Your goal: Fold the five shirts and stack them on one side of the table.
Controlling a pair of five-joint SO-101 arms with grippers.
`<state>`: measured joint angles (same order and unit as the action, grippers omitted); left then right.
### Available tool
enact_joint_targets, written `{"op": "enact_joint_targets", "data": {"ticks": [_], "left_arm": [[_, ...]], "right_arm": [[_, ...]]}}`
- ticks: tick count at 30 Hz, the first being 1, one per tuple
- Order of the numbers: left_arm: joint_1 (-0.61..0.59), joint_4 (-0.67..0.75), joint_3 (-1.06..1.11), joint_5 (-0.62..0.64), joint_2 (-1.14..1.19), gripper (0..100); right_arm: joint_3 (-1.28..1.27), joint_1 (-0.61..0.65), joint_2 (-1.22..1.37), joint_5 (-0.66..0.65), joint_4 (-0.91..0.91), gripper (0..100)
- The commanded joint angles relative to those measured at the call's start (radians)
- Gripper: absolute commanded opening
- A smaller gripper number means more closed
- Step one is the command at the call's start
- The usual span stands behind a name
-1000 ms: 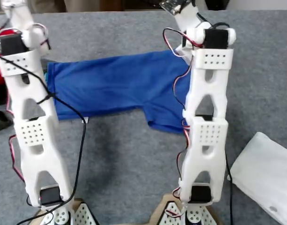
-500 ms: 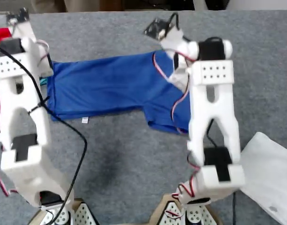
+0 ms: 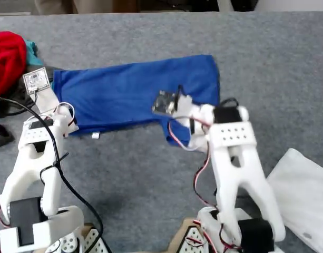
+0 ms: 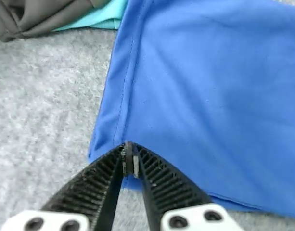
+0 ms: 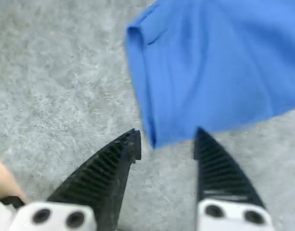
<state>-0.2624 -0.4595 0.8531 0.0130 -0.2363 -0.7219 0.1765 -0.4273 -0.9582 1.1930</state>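
Left hand (image 4: pixel 128 161) pressed together at blue shirt's (image 3: pixel 124 95) lower-left corner; right hand (image 5: pixel 164 139) spread over its sleeve (image 5: pixel 185 82).

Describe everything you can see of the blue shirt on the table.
The blue shirt lies flat on the grey table. It is smooth fabric, folded into a long band, with one short sleeve sticking out toward the arms. The left gripper is shut at its hemmed corner; the open right gripper straddles the sleeve.

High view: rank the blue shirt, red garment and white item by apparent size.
1. blue shirt, clearly largest
2. white item
3. red garment

The frame edge cuts off the last two, so their order is unsure.
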Motion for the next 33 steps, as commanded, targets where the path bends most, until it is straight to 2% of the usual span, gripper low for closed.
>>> {"op": "enact_joint_targets", "data": {"ticks": [1, 4, 12, 17, 21, 27, 30, 33], "left_arm": [[0.005, 0.023, 0.000, 0.009, -0.036, 2], [0.009, 0.023, -0.005, 0.009, -0.021, 2], [0.006, 0.012, -0.112, 0.009, 0.117, 2], [0.006, -0.066, -0.193, 0.009, 0.176, 2], [0.006, -0.071, -0.224, 0.009, 0.216, 2], [0.008, -0.071, -0.226, 0.008, 0.222, 2], [0.009, -0.072, -0.226, 0.003, 0.222, 2], [0.009, -0.072, -0.224, 0.003, 0.222, 2]], "right_arm": [[-0.081, 0.047, -0.047, -0.008, -0.080, 23.3], [-0.114, 0.087, -0.047, 0.008, -0.120, 21.4], [-0.117, 0.085, -0.030, 0.021, -0.301, 21.4], [-0.111, 0.076, 0.081, 0.018, -0.367, 21.4], [-0.054, 0.076, 0.111, 0.021, -0.264, 21.4], [0.064, 0.081, 0.073, 0.011, 0.038, 26.2], [0.058, 0.079, 0.105, -0.057, 0.077, 26.8], [0.079, 0.079, 0.182, -0.068, 0.092, 26.4]]}}
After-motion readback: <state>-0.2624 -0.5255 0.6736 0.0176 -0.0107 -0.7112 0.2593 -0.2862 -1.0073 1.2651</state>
